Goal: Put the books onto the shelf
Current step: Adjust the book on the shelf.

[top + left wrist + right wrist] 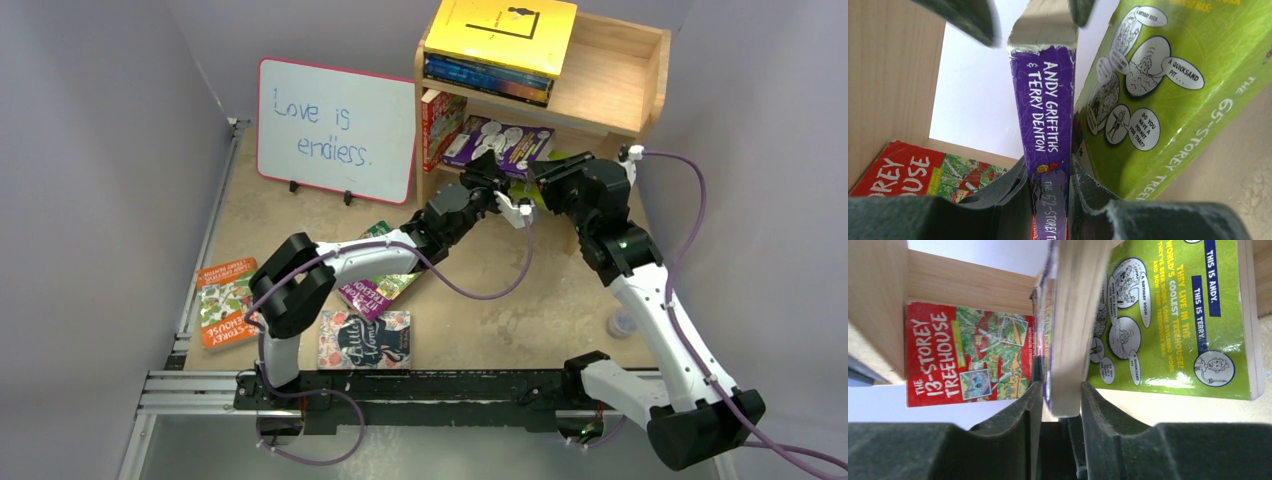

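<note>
A purple book (1044, 105) is tilted over, cover up, in the lower tier of the wooden shelf (610, 75). Both grippers hold it. My left gripper (1048, 167) is shut on its spine, and my right gripper (1062, 387) is shut on its page edge from the other side. A green book (1173, 325) lies flat beneath it and to its right. At the tier's left end stands a red book (963, 355). On the top tier a yellow book (500, 30) lies on dark blue books (485, 78). On the table lie an orange book (225, 300), the floral "Little Women" (365, 338) and a purple-green book (375, 290) under the left arm.
A pink-edged whiteboard (335, 128) stands just left of the shelf. A small round object (622, 323) sits on the table by the right arm. Grey walls close in on both sides.
</note>
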Available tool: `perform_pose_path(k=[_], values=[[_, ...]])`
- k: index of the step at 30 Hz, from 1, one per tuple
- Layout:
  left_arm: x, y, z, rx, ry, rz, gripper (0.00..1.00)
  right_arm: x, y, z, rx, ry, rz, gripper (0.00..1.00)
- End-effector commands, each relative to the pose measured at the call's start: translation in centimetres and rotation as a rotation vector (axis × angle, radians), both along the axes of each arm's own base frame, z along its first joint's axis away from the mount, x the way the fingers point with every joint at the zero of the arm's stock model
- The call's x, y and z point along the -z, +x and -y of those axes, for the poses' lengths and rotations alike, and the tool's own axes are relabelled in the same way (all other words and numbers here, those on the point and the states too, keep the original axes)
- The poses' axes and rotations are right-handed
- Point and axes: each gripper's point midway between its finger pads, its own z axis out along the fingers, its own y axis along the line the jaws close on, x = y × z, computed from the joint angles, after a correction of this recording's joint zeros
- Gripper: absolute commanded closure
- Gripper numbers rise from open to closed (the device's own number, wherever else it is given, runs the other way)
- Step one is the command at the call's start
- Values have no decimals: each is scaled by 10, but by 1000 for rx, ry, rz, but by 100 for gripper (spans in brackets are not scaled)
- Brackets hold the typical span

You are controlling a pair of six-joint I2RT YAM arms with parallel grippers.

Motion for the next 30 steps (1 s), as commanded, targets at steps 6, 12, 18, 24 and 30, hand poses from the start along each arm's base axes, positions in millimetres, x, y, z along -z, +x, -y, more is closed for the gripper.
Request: perform_pose_path(k=[6,12,18,24,30], values=[[-57,-7,-27,-44,-378,-58,100,-67,-26,20,53,28,203,41],[-80,-11,-42,-57,-614,-122,100,-87,-43,25,41,-3,289,35],[-110,-10,-77,-139,-945,-155,100,-83,-51,33,62,-24,286,35],[-122,0,-113,-174,-1204,-197,100,-71,-50,36,79,-32,255,35],[-137,11,-147,-125,-1415,-273,100,-63,-49,36,80,-38,235,35]])
